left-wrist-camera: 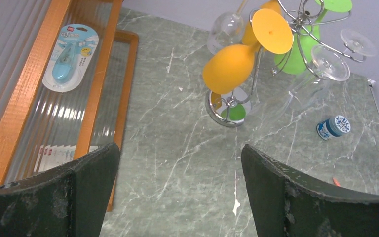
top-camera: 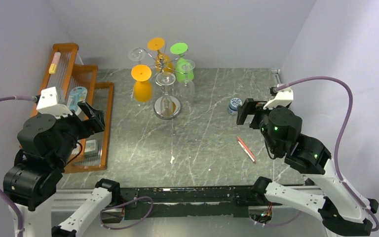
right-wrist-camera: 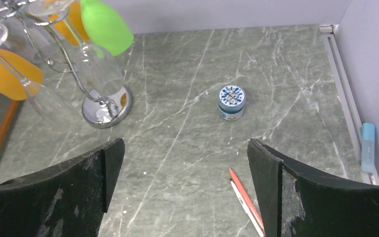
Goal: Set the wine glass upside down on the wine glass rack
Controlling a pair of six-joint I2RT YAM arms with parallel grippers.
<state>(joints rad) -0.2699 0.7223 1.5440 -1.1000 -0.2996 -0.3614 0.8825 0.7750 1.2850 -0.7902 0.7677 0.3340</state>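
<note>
— Both hands stand wide and carry nothing. From the top view, the left hand is well to the left of the tall chrome wire wine glass rack, and the right hand is well to its right.
— And the wine glass?
— On that rack, I judge. The clear stemmed wine glass on the rack's near side hangs bowl-down, its foot caught in a curled wire arm, among orange glasses and one green glass. Whether it is the job's own glass, I cannot say.
— So what is left?
— Little, by the look of it. Any move now should steer wide of the rack. The hanging glasses crowd one another, and a nudge to the pole would set them knocking.
— Do the views differ?
— Yes. Only the top view shows every foot on the wire arms. The left wrist view catches a green glint in the rack's disc base. The right wrist view shows a pale blue object by the wall, far right of the rack. I cannot make that out from above.
</note>
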